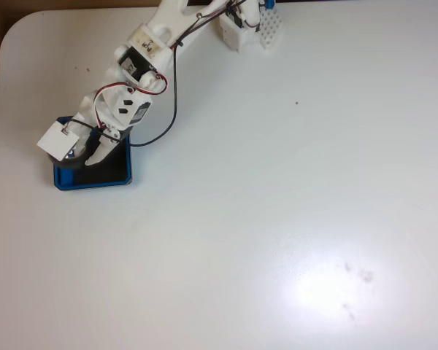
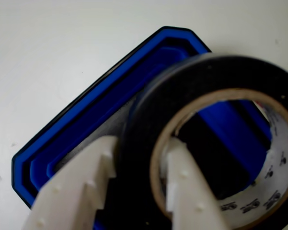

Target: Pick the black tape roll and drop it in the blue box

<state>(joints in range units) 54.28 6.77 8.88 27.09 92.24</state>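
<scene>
Closest in the wrist view: the white two-finger plastic gripper point(image 2: 139, 191), one ribbed finger outside the ring wall and the other finger point(image 2: 185, 187) poked through the open centre, so the jaws are clamped across the wall of the flat black tape roll with its tan inner core point(image 2: 149, 120). The roll is held off the surface, tilted toward the lens, and fills most of the right of that view; printed lettering shows on the pale inner face of the core at lower right. Directly below and beyond the roll sits the shallow bright-blue plastic box with rounded corners and thick stepped rim point(image 2: 86, 115), its dark floor visible through the roll's centre and under the fingers. In the fixed view the gripper point(image 1: 95, 155) hangs over the box point(image 1: 95, 181), fingertips above the black floor, with the roll itself partly hidden under the wrist block. Farther off, the white arm with its red and black wiring point(image 1: 142, 62) runs up and away from the hand to a base at the top edge of the white table point(image 1: 292, 204). Judgement on progress: the pick looks complete and the carry has brought the roll over the box; what remains is releasing it so it lands flat inside the rim, then pulling the hand clear.
</scene>
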